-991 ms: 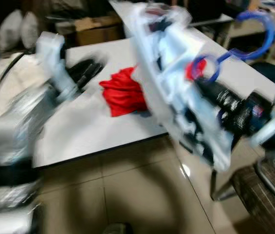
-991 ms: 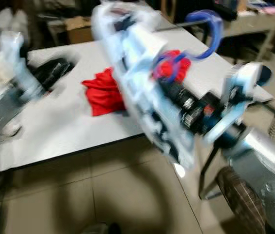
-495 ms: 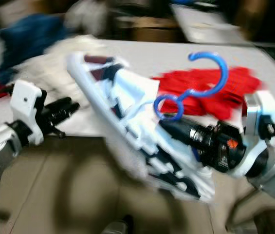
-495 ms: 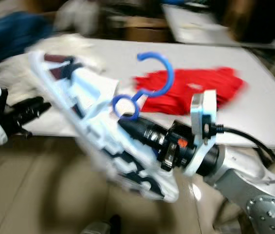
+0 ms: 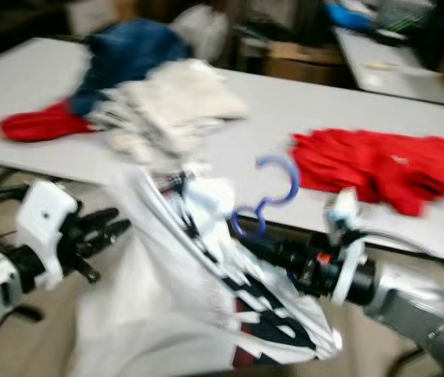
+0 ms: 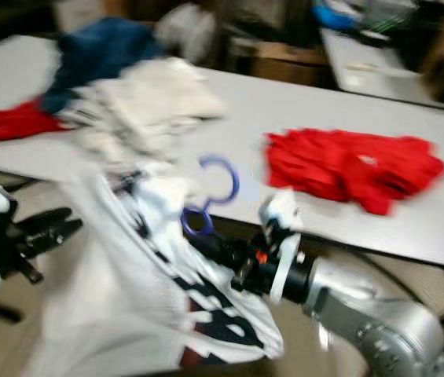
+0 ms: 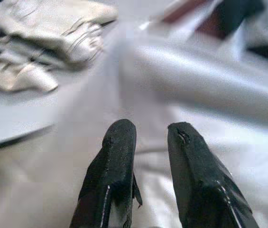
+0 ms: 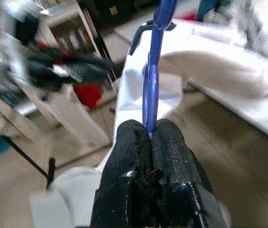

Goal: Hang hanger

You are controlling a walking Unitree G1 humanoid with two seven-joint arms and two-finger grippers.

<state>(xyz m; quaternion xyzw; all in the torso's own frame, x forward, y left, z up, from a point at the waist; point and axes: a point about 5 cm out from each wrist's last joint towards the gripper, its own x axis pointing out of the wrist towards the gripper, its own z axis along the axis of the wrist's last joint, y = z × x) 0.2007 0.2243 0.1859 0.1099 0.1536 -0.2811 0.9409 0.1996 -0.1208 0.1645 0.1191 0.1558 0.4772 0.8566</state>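
A blue plastic hanger [image 5: 275, 195] carries a white garment [image 5: 206, 275] with dark and red print, held out in front of the table's near edge. My right gripper [image 5: 247, 238] is shut on the hanger's neck just below the hook; in the right wrist view its fingertips [image 8: 145, 137] pinch the blue hanger [image 8: 153, 71] edge-on. My left gripper [image 5: 113, 229] hovers to the left of the garment, fingers pointing at it. In the left wrist view the left gripper [image 7: 151, 134] is open with nothing between its fingers, and the white garment [image 7: 195, 80] lies just beyond.
A white table [image 5: 269, 106] stands ahead, bearing a red cloth [image 5: 379, 166] on the right, a cream pile of clothes [image 5: 166, 110], a blue garment [image 5: 127, 49] and another red cloth [image 5: 39, 126] on the left. A cardboard box [image 5: 304, 61] and a second table [image 5: 394, 75] stand behind.
The camera has swung left, bringing the clothes pile into view. My right gripper keeps hold of the hanger, which now sits lower before the table edge. The left gripper stays beside the garment.
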